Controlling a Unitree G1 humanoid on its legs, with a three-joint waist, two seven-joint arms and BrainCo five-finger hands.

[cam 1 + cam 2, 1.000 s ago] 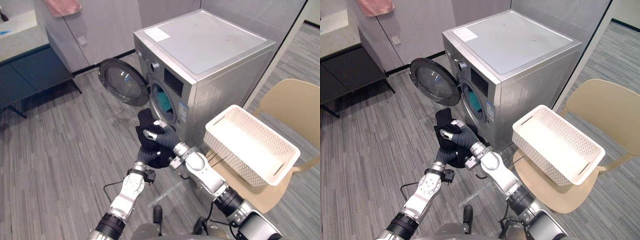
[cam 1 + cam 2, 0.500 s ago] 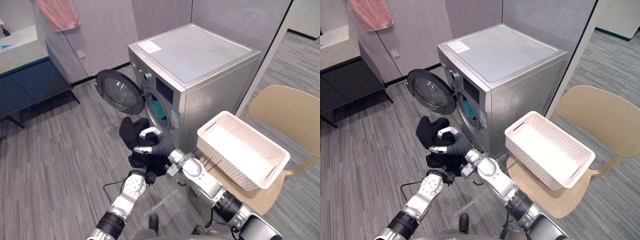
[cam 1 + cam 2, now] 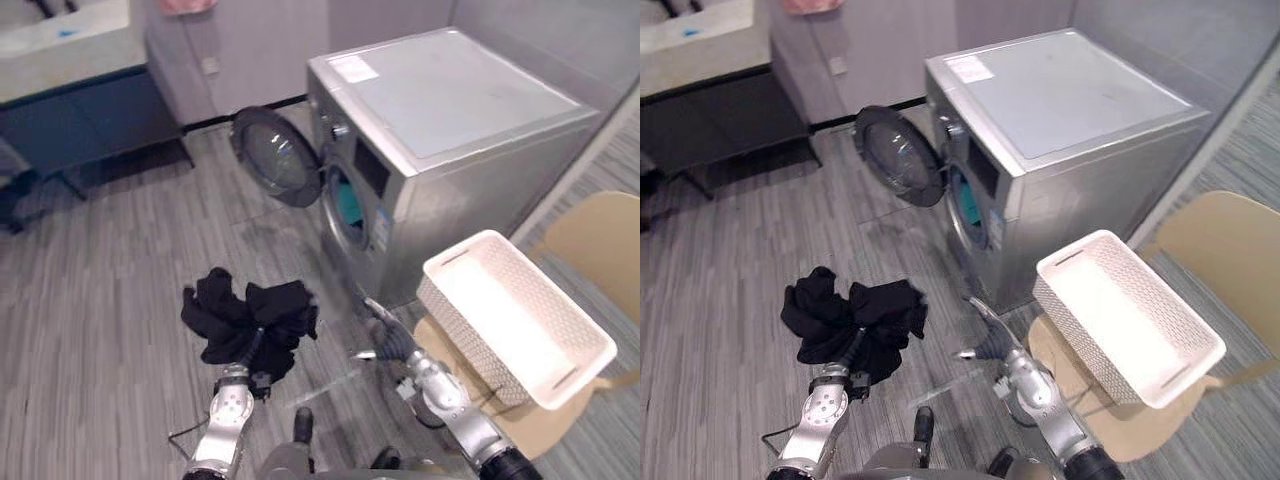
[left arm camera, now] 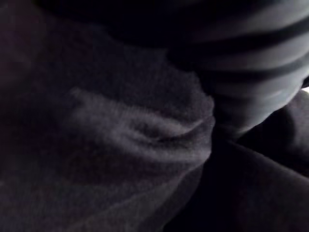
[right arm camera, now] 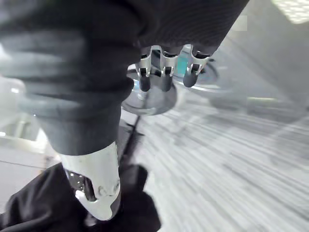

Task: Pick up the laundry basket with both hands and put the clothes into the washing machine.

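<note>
The clothes (image 3: 245,318) drape over the left hand (image 4: 251,58) (grip hidden, cannot tell), with the drum (image 3: 345,205) ahead to its right, nearer the relaxed, empty right hand (image 3: 385,338).

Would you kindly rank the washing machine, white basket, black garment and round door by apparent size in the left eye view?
Washing machine, largest.
White basket.
Black garment.
Round door, smallest.

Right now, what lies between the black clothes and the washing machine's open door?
Nothing stands there. Between the black clothes and the open door is a stretch of bare grey floor, as both eye views show.
</note>
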